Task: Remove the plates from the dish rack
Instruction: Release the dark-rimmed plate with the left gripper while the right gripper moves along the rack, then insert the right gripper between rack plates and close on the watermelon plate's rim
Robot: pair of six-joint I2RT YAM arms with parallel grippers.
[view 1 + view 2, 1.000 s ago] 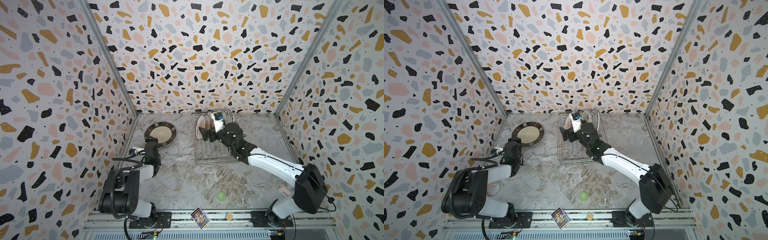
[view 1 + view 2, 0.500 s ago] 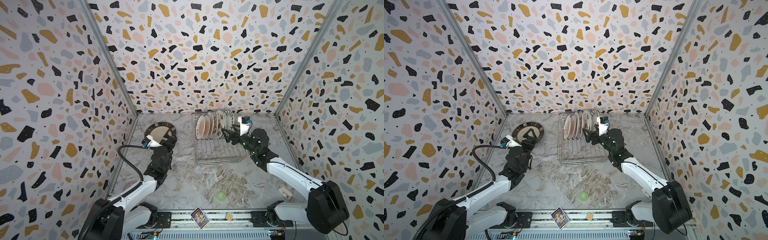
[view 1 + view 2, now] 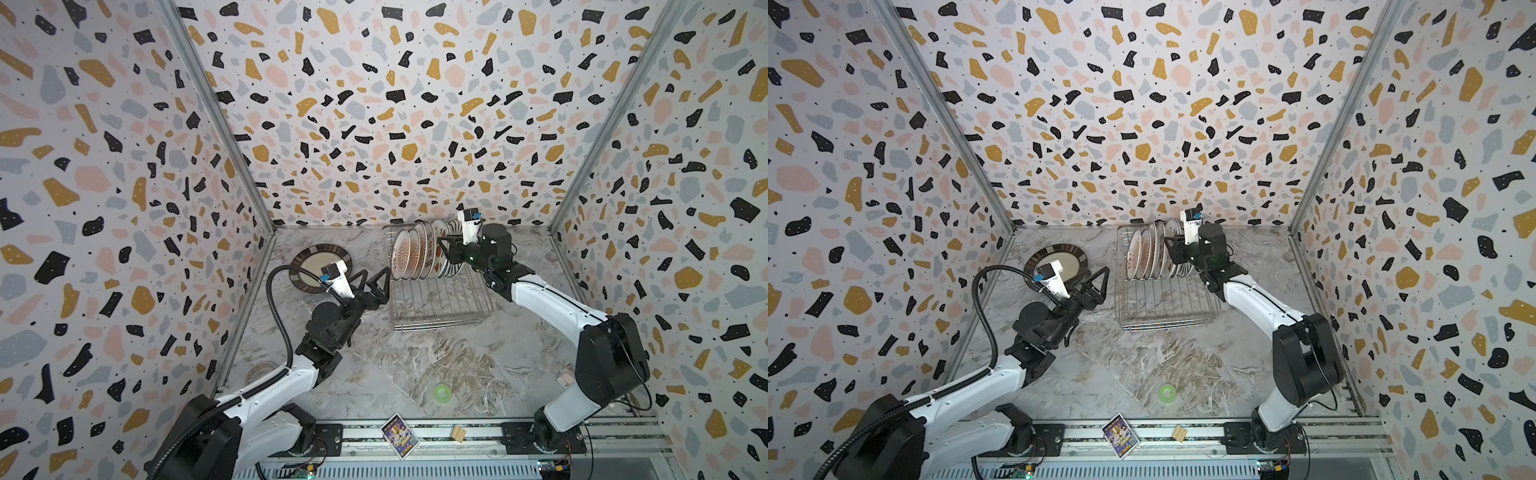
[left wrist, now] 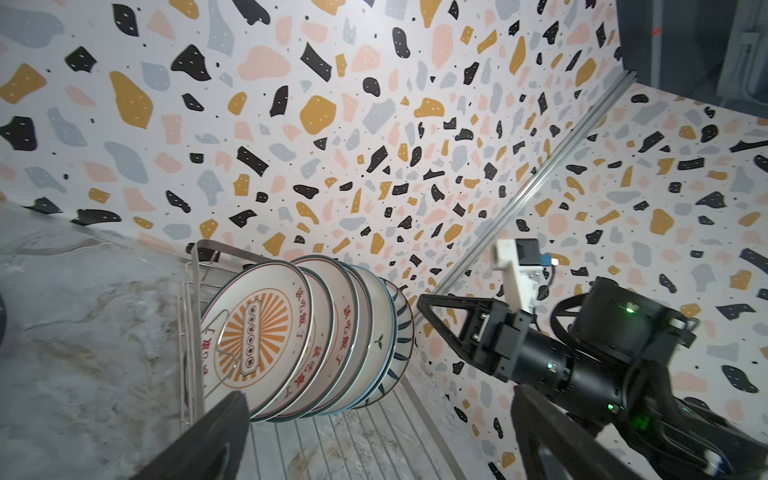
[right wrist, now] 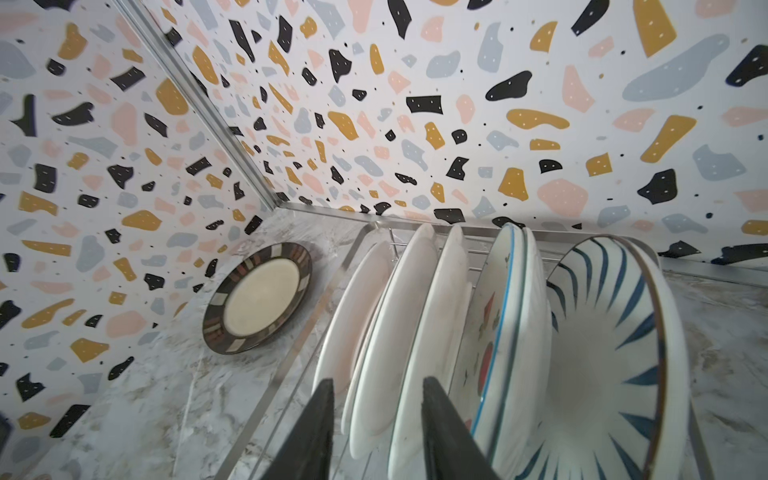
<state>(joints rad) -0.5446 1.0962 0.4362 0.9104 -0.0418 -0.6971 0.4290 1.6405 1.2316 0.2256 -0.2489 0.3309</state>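
green ring (image 3: 442, 392): flat on the tabletop (image 3: 415, 365), near the front.
left end effector (image 3: 377, 272): fingers spread wide, just beside the dish rack (image 3: 440, 299).
right end effector (image 5: 379, 380): set narrow astride white plate rims; pinching or not, cannot tell.
plates (image 3: 409, 253): upright in a row at the rack's far end.
dark-rimmed plate (image 3: 305, 259): flat on the tabletop, left of the rack.

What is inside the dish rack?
Plates stand upright in a row at the far end of the dish rack; the near wire floor is bare. They overlap, hiding their exact number.
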